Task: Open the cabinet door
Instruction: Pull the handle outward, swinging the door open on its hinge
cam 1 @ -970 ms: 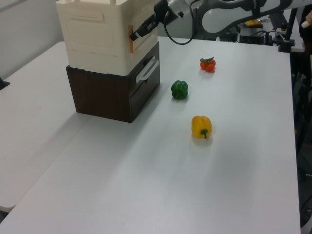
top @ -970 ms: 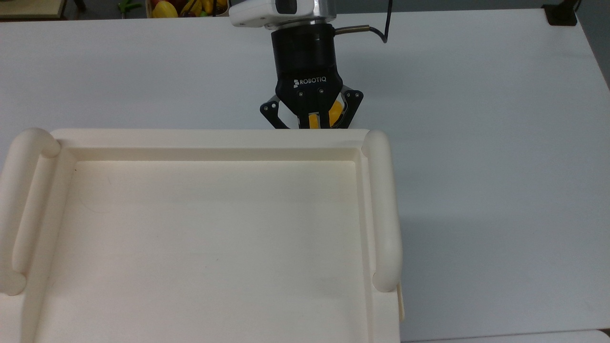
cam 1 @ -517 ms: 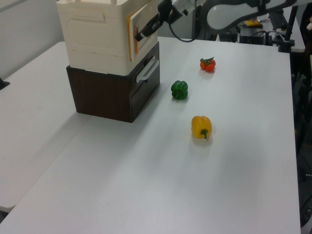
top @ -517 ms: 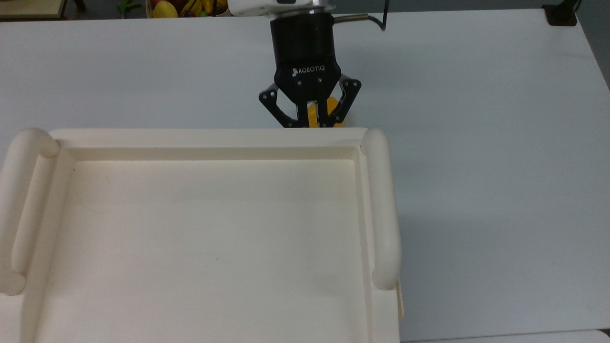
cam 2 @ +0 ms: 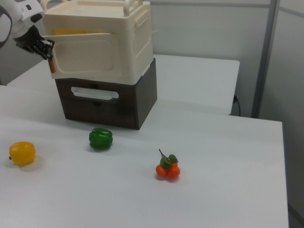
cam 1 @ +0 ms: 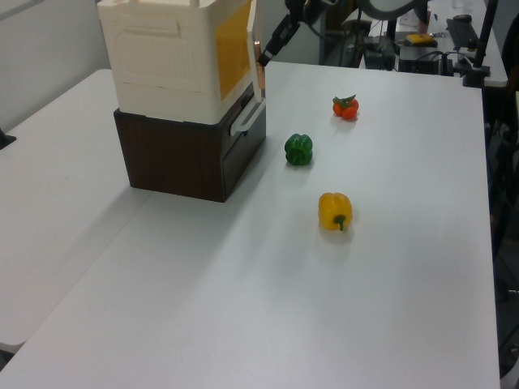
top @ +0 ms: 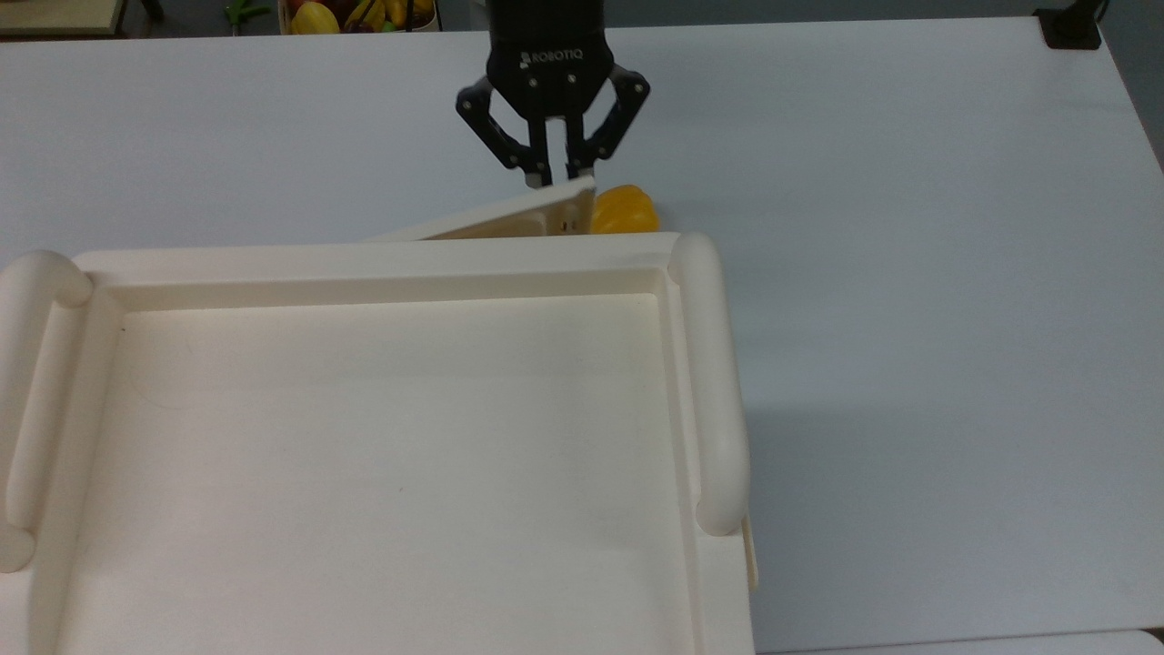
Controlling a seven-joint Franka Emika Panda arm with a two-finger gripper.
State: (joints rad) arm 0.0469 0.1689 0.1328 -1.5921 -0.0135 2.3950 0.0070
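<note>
Partly behind the cabinet [top: 382, 437], cabinet door [top: 509, 218] ajar, its free edge pinched by the hand [top: 556, 178].

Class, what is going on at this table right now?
The robot's end effector grips the free edge of the cabinet door on the cream cabinet. The door stands partly open, swung out at an angle. A yellow pepper, a green pepper and a tomato cluster lie untouched on the table.
</note>
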